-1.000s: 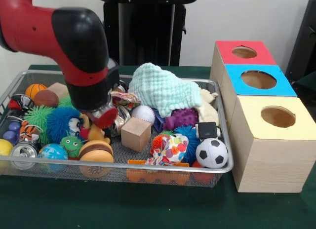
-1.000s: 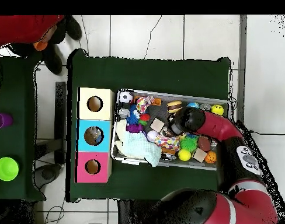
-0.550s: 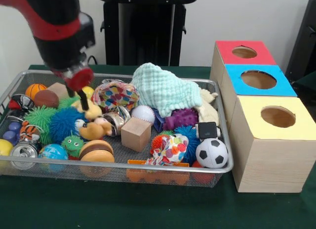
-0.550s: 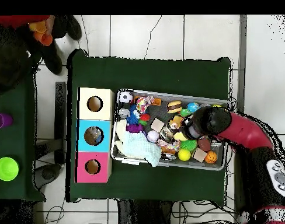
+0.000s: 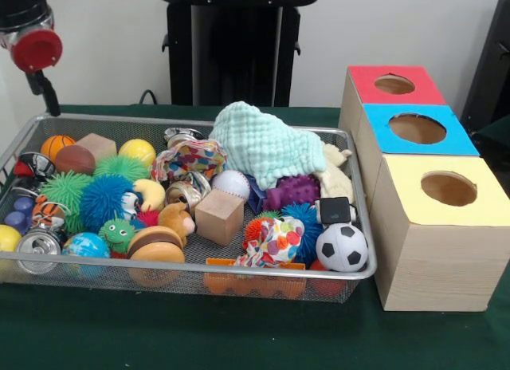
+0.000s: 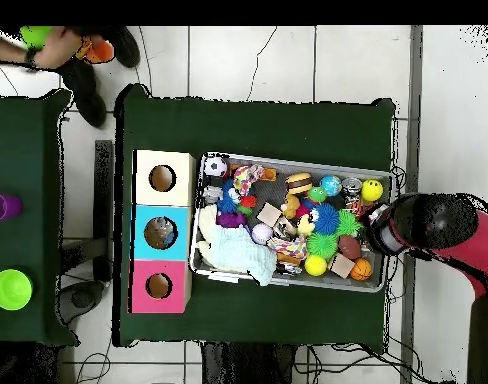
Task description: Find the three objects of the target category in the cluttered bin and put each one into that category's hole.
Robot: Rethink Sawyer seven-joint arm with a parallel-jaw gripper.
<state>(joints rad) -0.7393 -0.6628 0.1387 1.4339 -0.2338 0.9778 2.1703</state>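
Boxes (image 5: 417, 131) topped red, blue, yellow over pale wood. Cloth (image 5: 263, 143) mint green, knobbly. Football (image 5: 342, 247) black-and-white. Spiky balls (image 5: 102, 199) blue and green. Block (image 5: 218, 216) plain wood. Bin (image 5: 263, 268) silver mesh. Table (image 5: 191, 330) dark green.

The Sawyer arm (image 6: 458, 228) shows a glossy red shell on its outer link, giving way to a rounded black housing toward the wrist. At the wrist end sits a round red cap (image 5: 36, 49) ringed by a silvery metal collar, with a black casing above it. A thin black finger (image 5: 45, 93) hangs below the cap, narrow and slightly angled. Only that single dark prong of the hand (image 5: 48, 99) is clearly visible.
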